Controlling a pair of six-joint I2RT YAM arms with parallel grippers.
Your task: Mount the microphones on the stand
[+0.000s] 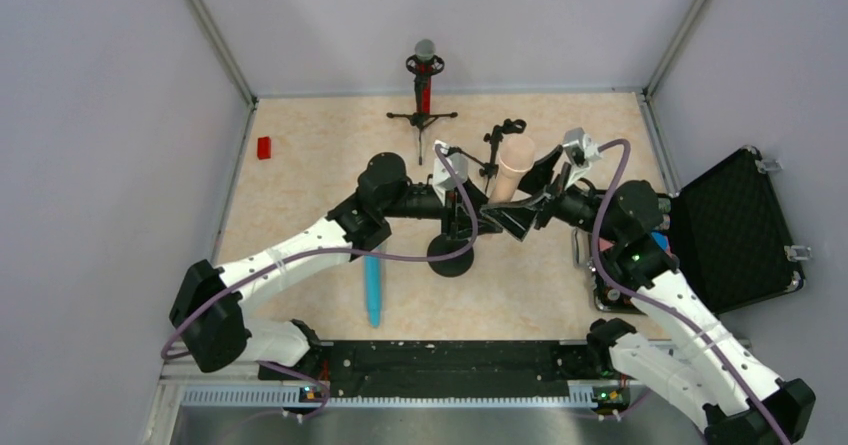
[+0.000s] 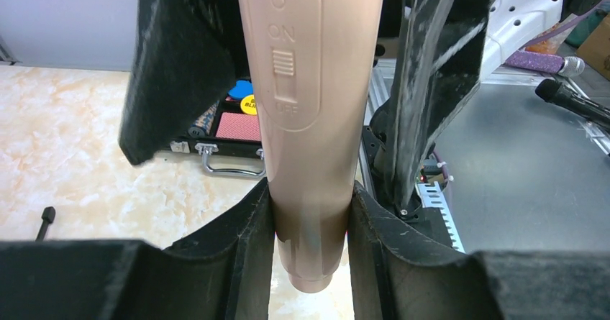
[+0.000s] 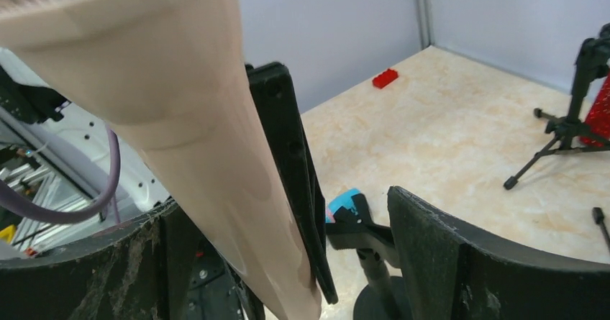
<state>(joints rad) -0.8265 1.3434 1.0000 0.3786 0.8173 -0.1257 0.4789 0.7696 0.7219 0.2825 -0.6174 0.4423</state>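
The peach-beige microphone is held in the air mid-table, head toward the back. My left gripper is shut on its tail end; in the left wrist view the pads press both sides of the handle below the ON/OFF switch. My right gripper is open, its fingers standing wide around the microphone and the left gripper's finger. The light-blue microphone lies on the table. The red microphone sits in a tripod stand at the back. A round-base stand is under the grippers.
A small black stand is just behind the peach microphone. An open black case lies at the right. A red brick lies near the left wall. The round-base stand's clip shows between my right fingers.
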